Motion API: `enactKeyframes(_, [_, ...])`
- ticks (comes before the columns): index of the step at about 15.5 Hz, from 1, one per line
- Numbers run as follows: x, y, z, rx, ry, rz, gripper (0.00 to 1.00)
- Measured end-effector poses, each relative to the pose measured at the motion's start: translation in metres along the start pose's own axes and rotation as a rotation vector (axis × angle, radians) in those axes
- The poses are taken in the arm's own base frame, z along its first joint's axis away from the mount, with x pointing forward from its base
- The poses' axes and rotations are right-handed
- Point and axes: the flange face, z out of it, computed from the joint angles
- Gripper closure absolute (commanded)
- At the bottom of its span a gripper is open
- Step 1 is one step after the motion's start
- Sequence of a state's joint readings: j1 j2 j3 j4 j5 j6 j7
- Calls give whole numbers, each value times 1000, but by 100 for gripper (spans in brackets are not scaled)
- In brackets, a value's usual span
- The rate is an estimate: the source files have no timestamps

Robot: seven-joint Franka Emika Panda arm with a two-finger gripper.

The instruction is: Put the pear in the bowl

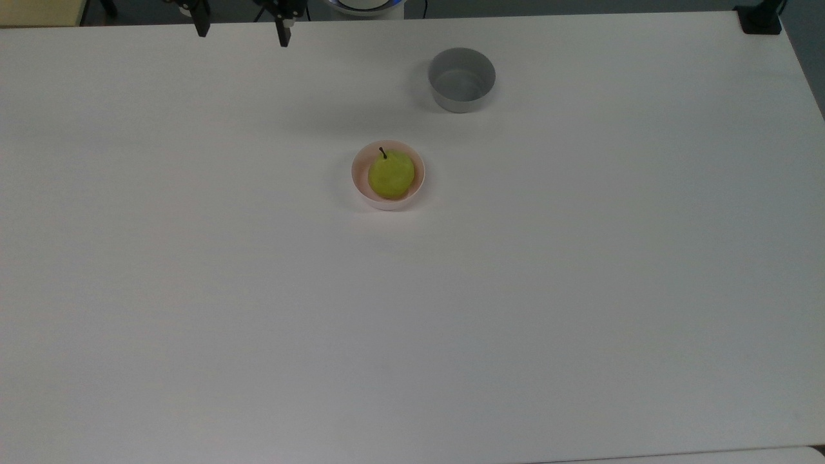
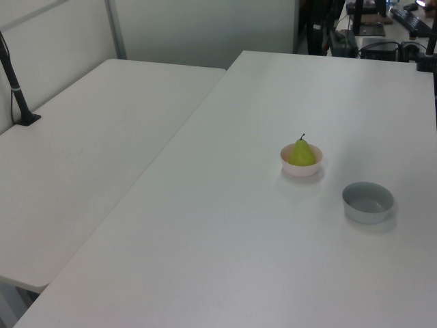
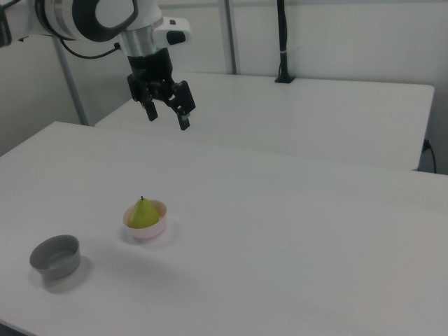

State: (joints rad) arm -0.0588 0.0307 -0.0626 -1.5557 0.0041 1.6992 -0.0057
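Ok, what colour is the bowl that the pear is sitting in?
Pale pink bowl, clearest in the top view around the pear.

White bench, even overhead light. Second white table just beside it, black pole clamped at its edge. Pale partition walls behind.

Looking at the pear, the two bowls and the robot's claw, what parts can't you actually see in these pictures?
- The pear's underside: hidden by the pink bowl's wall in the top, left and right views.
- The gripper: its body is cut off by the top view's upper edge, leaving two open fingers.
- The grey bowl's floor: partly hidden by its near wall in the right view.
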Motion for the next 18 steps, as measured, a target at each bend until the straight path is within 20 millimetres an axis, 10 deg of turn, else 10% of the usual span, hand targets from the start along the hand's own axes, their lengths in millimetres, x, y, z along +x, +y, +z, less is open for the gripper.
enactKeyframes(18, [1, -13, 8, 6, -15, -220, 0])
